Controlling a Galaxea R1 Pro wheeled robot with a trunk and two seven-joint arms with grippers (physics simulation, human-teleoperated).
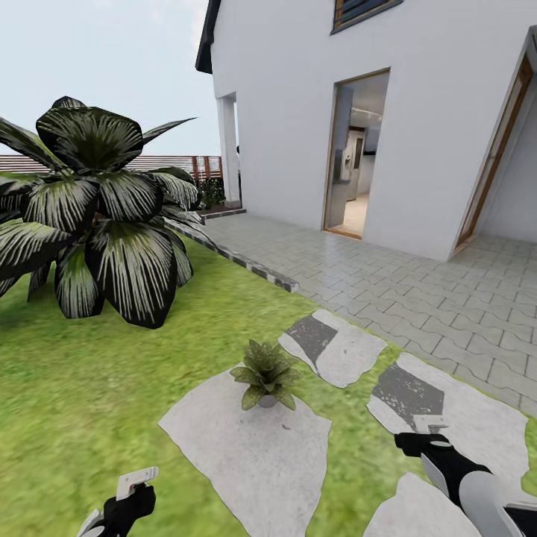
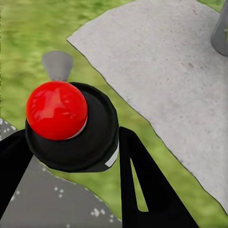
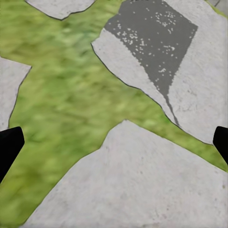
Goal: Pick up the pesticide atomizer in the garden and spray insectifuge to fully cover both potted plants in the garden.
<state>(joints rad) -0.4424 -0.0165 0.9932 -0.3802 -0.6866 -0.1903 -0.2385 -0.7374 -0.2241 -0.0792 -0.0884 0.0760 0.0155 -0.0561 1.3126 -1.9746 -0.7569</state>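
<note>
The spraying step appears to be in hand. In the left wrist view, the pesticide atomizer (image 2: 71, 126) is seen clamped between the two dark fingers of the left tool (image 2: 71, 156), its black cap and glossy red button uppermost. In the head view the same tool (image 1: 127, 501) is seen low at the near left, though the atomizer itself cannot be made out there. The right tool (image 3: 114, 142) is held open and empty, its fingertips far apart at the two edges of the right wrist view, above paving slabs (image 3: 137, 180) and grass; in the head view it (image 1: 419, 440) is seen low at the near right.

Just beyond the tools, one of the potted plants (image 1: 265, 373) is seen: a low rosette of speckled green leaves standing on the far edge of a grey stone slab (image 1: 253, 447) in the garden (image 1: 82, 388). A second such plant cannot be made out from here. Further off to the left a tall palm (image 1: 97, 209) is seen on the lawn, and behind it a slatted wooden fence (image 1: 179, 165); to the right, a paved terrace (image 1: 418, 283) and a white house (image 1: 313, 97) with an open doorway.

As a judgement, the next move calls for the nozzle to be aimed at the rosette from closer in, and the button to be pressed until the leaves are covered.

No brand, label or writing can be read on the atomizer or elsewhere
</note>
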